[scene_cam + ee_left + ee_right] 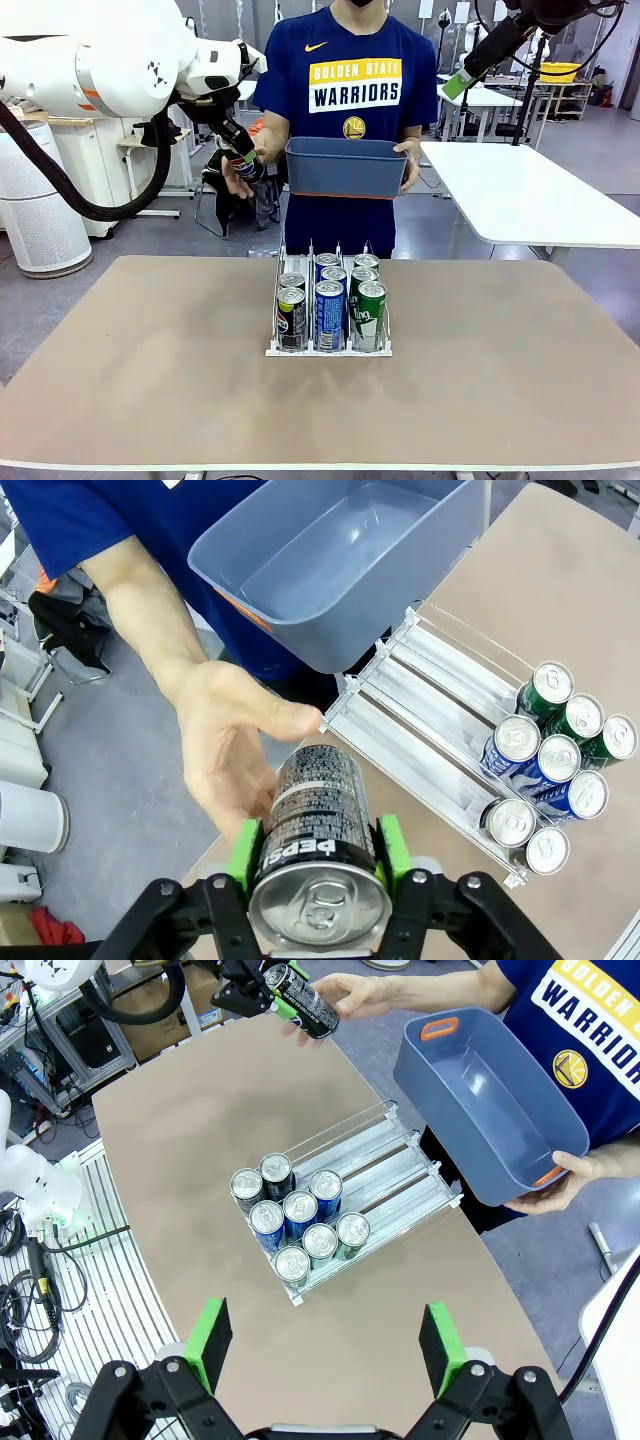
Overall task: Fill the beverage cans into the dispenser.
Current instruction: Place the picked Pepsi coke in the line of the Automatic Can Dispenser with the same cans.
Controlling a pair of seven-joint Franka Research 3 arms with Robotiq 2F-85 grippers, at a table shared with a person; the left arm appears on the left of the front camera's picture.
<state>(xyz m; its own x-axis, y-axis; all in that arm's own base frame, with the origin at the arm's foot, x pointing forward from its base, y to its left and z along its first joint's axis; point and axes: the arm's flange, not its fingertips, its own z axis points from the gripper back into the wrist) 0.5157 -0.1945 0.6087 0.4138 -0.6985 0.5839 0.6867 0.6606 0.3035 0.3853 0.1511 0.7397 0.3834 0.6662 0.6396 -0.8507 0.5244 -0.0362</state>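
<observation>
**Left gripper grabs a black can from the person's hand**

Left gripper (318,855) is pinching a black can (318,835). Its green pads (243,852) press on both sides of the can, close to the silver top. The can says Pepsi on its side. The person's hand (232,748) is open and sits right beside the can, touching its far end or very nearly so. In the front view the left gripper (243,160) is up in the air past the far edge of the table (150,380), to the left of the person, and the can (245,166) is in it.

The right gripper (325,1345) is spread wide, with nothing between its green pads (209,1337). It hangs high over the table and looks down on it. In the front view this gripper (458,84) is up near the top right.

The person's other hand (410,160) holds a blue-grey bin (345,167) in front of their chest. From the left wrist view the bin (330,570) looks bare inside.

The clear rack (329,347) stands in the middle of the table. It has three lanes. Eight cans (329,315) stand in it, all pushed to the end nearest the robot. The left lane has two black cans. The middle lane has three blue ones. The right lane has three green ones. The far end of every lane is bare, as the right wrist view of the rack (400,1165) shows.
</observation>
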